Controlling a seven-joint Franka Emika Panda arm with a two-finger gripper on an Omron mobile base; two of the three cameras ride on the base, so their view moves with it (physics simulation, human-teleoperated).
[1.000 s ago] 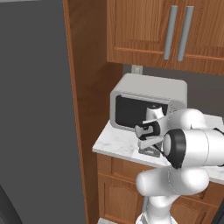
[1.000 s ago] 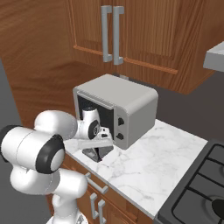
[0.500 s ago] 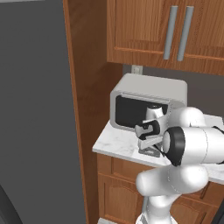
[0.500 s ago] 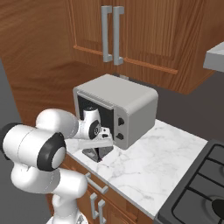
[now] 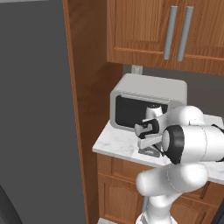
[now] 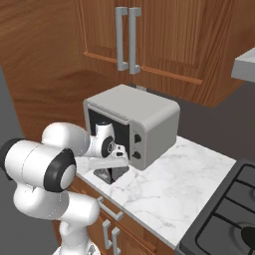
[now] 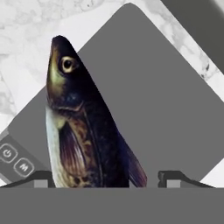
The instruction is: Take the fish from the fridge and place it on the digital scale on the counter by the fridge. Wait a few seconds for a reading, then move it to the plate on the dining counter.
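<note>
The fish point(image 7: 83, 131), dark with a paler belly, lies on the flat grey digital scale point(image 7: 166, 100), head pointing away from the hand. My gripper point(image 7: 107, 178) hangs straight over it, open, with the fish's rear half between the fingertips point(image 7: 175, 177). A gap shows beside the right tip. From the base, the gripper point(image 5: 148, 146) points down at the scale point(image 5: 152, 153) on the marble counter, in front of the microwave. The grey fridge point(image 5: 35, 109) stands left of the counter. The plate and the dining counter are out of view.
The boxy microwave point(image 6: 134, 119) stands close behind the hand. Wooden wall cabinets point(image 5: 175, 30) hang above. A wood panel point(image 5: 83, 109) separates the counter from the fridge. A dark stove point(image 6: 224, 214) borders the marble counter point(image 6: 169, 184) on the right.
</note>
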